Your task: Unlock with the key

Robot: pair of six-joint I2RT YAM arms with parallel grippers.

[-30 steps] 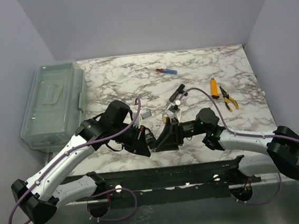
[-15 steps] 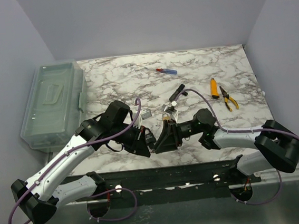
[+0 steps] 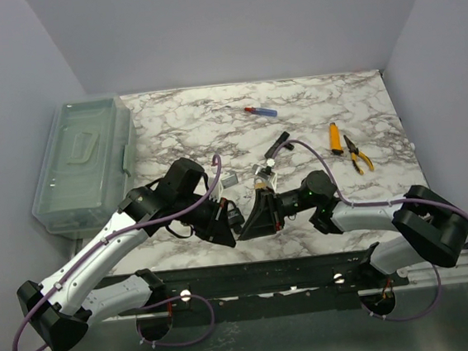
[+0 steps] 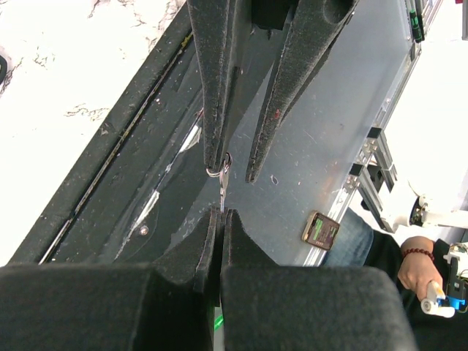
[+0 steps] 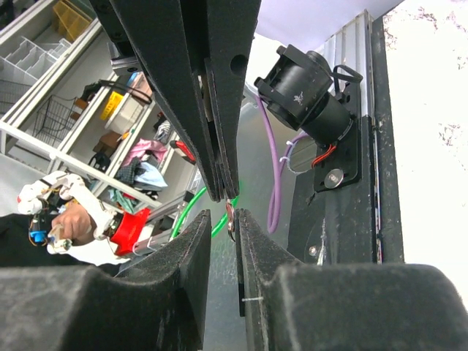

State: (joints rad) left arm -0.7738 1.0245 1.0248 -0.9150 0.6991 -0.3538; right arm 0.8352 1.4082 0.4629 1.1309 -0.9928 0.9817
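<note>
**Grippers: 2.**
- Left gripper (image 4: 221, 213): the jaws are seen pressed together on the blade of the key (image 4: 223, 191), which is clamped between the pads.
- Right gripper (image 5: 223, 216): it is set tip to tip against the left one. Its jaws stand a narrow gap apart (not closed up). The key's end lies in that gap, and no firm grip on it is shown.

**Key: 1.** It is held in the air between the two grippers, over the near edge of the table (image 3: 310, 102). It hangs well apart from the tools lying farther back.

**Key ring: 1.** The key ring (image 4: 218, 170) is seen at the free end of the key, lying against one fingertip of the right gripper.

**Rail: 1.** A black rail (image 3: 268, 276) is seen beneath the grippers, running along the table's near edge.

**Small metallic object: 1.** The small metallic object (image 3: 261, 177) lies just behind the right gripper and is partly hidden, so it cannot be identified.

**Other things on the marble-patterned top:**
- 1 small grey piece (image 3: 228, 178), just behind the left gripper.
- 1 black stick-like item (image 3: 278, 145), near the centre.
- 1 red-and-blue item (image 3: 261, 111), towards the back.
- 1 orange tool (image 3: 335, 135), at the right.
- 1 pair of yellow-handled pliers (image 3: 358, 153), just beside the orange tool.

**Clear plastic box: 1.** The clear plastic box (image 3: 84, 165) is seen at the left edge of the table with its lid on.
</note>
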